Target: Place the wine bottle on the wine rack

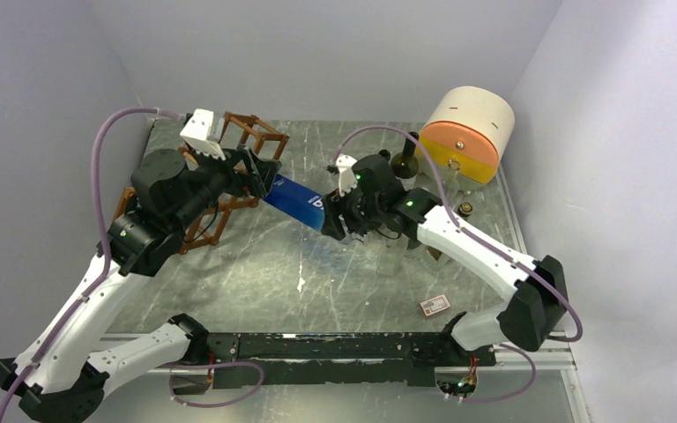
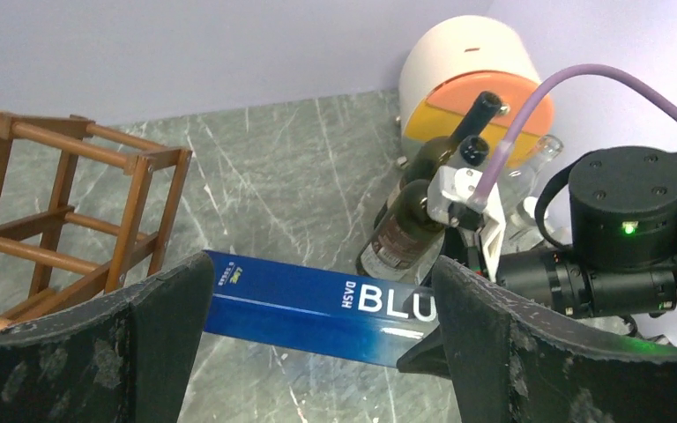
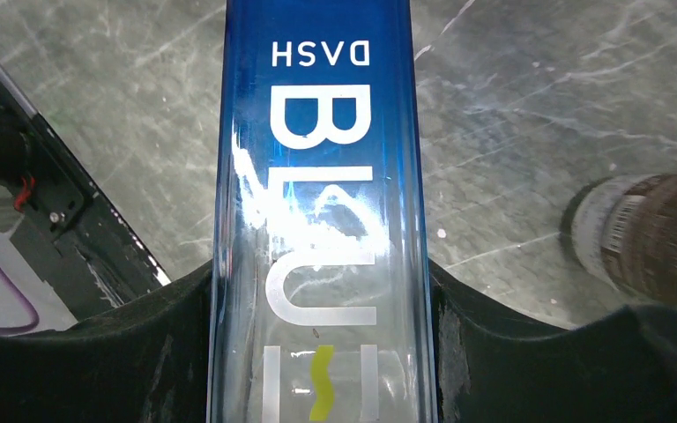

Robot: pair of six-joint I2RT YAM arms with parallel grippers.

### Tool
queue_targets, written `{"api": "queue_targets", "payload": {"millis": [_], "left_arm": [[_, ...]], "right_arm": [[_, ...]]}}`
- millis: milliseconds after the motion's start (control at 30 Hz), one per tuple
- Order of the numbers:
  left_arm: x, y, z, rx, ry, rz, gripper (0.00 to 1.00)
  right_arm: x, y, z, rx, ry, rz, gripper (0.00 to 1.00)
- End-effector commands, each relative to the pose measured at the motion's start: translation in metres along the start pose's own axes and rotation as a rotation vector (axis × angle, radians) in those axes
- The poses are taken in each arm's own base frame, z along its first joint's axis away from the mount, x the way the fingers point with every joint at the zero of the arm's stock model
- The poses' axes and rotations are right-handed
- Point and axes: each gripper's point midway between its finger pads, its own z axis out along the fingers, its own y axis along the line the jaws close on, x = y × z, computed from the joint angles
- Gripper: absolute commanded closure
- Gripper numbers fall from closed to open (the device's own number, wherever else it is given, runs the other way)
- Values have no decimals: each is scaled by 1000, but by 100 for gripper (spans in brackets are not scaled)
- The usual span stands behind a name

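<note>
The wine bottle is a square blue glass bottle [image 1: 298, 203] marked "DASH BLU", held level above the table. My right gripper [image 1: 335, 220] is shut on its clear end; in the right wrist view both pads press its sides [image 3: 322, 335]. My left gripper [image 1: 260, 176] is open well above the bottle's blue end, and in the left wrist view the bottle [image 2: 317, 304] lies across the gap between the spread fingers [image 2: 322, 291]; they do not touch it. The wine rack [image 1: 251, 132] of reddish-brown bars stands behind and under the left arm, and shows at the left of the left wrist view [image 2: 62, 211].
Dark wine bottles [image 1: 405, 159] stand behind the right gripper, also seen from the left wrist [image 2: 414, 220] and the right wrist [image 3: 652, 233]. A white and orange round container [image 1: 470, 132] sits at the back right. A small card [image 1: 435, 305] lies near the front right.
</note>
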Motion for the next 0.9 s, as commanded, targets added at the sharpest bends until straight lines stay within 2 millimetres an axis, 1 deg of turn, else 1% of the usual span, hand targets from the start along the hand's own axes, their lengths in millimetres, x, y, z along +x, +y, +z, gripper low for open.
{"api": "queue_targets", "payload": {"millis": [0, 67, 133, 267, 300, 333, 467, 567, 667, 867], "left_arm": [[13, 10, 15, -66, 76, 8, 3], [19, 13, 24, -93, 111, 5, 3], [21, 20, 32, -139, 128, -3, 3], [14, 39, 45, -224, 120, -21, 3], [13, 45, 48, -244, 121, -29, 3], [12, 54, 50, -275, 118, -78, 3], [16, 91, 57, -284, 146, -227, 3], [21, 115, 58, -300, 165, -305, 3], [29, 135, 56, -347, 182, -341, 3], [43, 170, 46, -474, 201, -338, 3]], "right_arm": [[-57, 17, 8, -57, -216, -91, 100], [-56, 17, 15, -56, -219, -90, 100], [-54, 17, 23, -58, -226, -82, 100], [-59, 21, 35, -87, -275, -70, 100], [-59, 22, 38, -97, -284, -66, 100], [-60, 23, 40, -103, -288, -67, 100], [-60, 23, 54, -120, -288, -79, 100], [-62, 24, 60, -128, -292, -87, 100], [-62, 24, 65, -135, -294, -92, 100], [-63, 25, 78, -154, -294, -91, 100]]}}
